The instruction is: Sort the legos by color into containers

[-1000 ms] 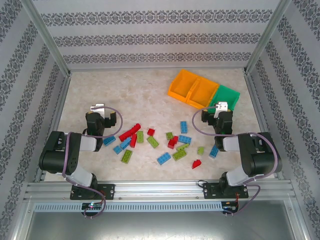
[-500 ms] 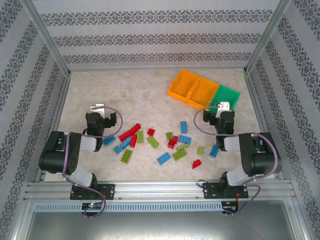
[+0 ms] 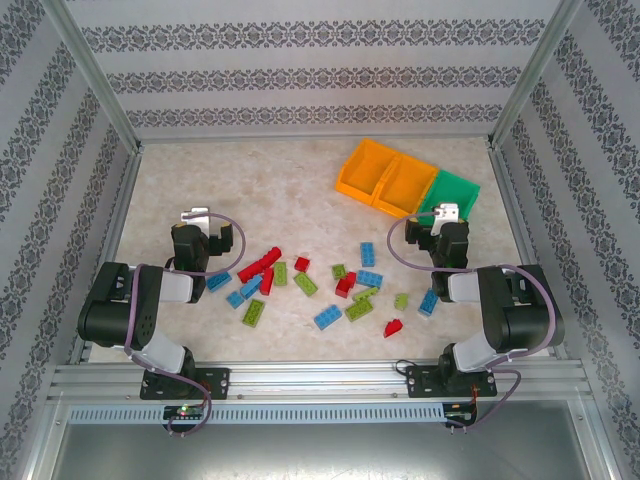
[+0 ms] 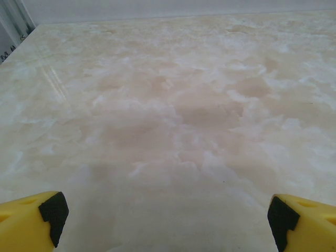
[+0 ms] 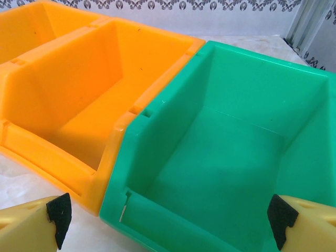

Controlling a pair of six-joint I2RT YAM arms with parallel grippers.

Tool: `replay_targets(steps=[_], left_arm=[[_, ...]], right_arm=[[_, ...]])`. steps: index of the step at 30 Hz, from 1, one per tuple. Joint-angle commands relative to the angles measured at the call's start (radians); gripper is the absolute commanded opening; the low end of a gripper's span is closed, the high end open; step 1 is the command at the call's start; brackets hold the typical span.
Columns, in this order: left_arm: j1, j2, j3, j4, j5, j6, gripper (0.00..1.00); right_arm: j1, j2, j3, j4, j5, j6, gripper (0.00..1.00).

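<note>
Reading both wrist views with finger tips cropped at the bottom corners. Left gripper (image 4: 168, 223) gaping wide and empty over bare marble tabletop (image 4: 173, 105). Right gripper (image 5: 170, 223) gaping wide, empty, facing green bin (image 5: 247, 89), with middle orange bin (image 5: 79, 79) touching its left side and far-left orange bin (image 5: 26, 31) running off-frame. Seeing legos (image 3: 306, 284) from overhead, lying scattered near, between the arms, nearer than the three bins at far right.

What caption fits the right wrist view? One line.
Open jaws face the empty green bin beside an orange bin.

a beige marbled tabletop (image 3: 250, 190) sits enclosed by patterned walls (image 3: 300, 75) and aluminium framing (image 3: 320, 378).
</note>
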Motion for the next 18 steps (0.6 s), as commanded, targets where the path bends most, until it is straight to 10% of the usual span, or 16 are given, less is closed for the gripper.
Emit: replay_targets(steps=[1, 8, 18], left_arm=[[0.016, -0.015, 0.031, -0.045, 0.013, -0.011, 1.0], [0.014, -0.188, 0.342, -0.737, 0.047, -0.079, 1.0], [-0.033, -0.212, 0.446, -0.909, 0.156, -0.179, 1.0]], right_arm=[[-0.009, -0.034, 0.034, -0.011, 0.0, 0.021, 0.98], [-0.02, -0.252, 0.17, -0.49, 0.087, 0.124, 0.98], [-0.101, -0.07, 0.622, -1.233, 0.148, 0.287, 0.89]])
